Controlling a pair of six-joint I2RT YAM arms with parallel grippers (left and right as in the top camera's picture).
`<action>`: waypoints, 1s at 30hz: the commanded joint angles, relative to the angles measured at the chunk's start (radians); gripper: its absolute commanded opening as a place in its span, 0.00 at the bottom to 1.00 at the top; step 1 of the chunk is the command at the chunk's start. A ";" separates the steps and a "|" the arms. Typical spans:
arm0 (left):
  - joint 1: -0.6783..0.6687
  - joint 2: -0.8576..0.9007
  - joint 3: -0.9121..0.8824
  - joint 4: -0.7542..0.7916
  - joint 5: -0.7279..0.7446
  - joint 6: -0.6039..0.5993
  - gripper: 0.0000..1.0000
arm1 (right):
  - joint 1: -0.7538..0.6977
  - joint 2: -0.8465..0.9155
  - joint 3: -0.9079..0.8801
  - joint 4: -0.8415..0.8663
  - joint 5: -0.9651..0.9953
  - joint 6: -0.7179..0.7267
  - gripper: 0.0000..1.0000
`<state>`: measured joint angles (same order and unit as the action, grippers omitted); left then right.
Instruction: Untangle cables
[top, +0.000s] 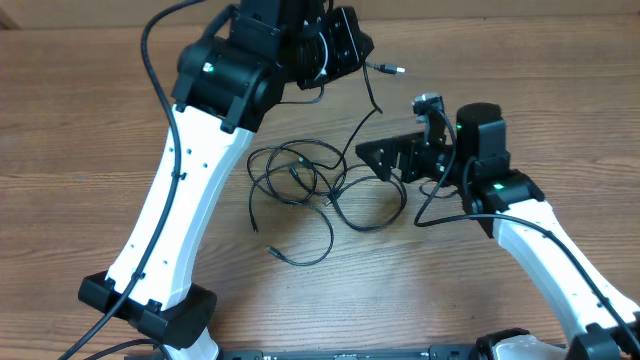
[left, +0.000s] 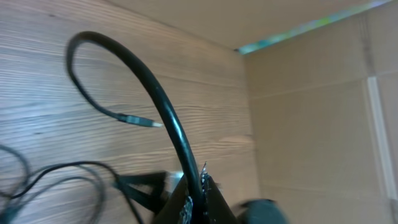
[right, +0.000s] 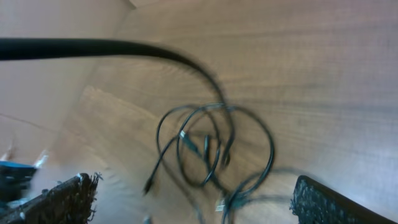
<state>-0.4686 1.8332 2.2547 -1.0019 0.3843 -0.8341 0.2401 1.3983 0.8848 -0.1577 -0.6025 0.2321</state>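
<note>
Several thin black cables (top: 300, 180) lie in loose overlapping loops mid-table. One cable (top: 372, 100) rises out of the heap to my left gripper (top: 350, 50), held high at the back and shut on it. Its plug end (top: 392, 70) sticks out to the right. In the left wrist view the held cable (left: 155, 93) arcs up from the pinch of my left gripper (left: 198, 186) and ends in the plug (left: 143, 122). My right gripper (top: 375, 160) stands open just right of the heap, holding nothing. The right wrist view shows the right gripper (right: 193, 196) wide open over the loops (right: 211, 149).
The wooden table (top: 560, 60) carries only the cables. One loose cable end (top: 272, 251) trails toward the front. The left arm's white link (top: 175, 200) crosses the left side. The right arm's own thicker cable (top: 435, 200) hangs by the right wrist.
</note>
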 joint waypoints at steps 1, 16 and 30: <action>0.012 -0.010 0.076 0.012 0.109 -0.077 0.04 | 0.021 0.060 0.013 0.116 0.078 -0.055 1.00; 0.129 -0.010 0.140 -0.080 0.024 0.150 0.04 | 0.000 0.144 0.014 0.269 0.145 0.007 0.04; 0.075 0.033 0.136 -0.225 -0.080 0.449 0.04 | -0.169 -0.370 0.014 0.161 0.103 0.007 0.04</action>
<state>-0.3595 1.8351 2.3722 -1.2175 0.3168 -0.5240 0.0723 1.0630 0.8890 0.0612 -0.4931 0.2348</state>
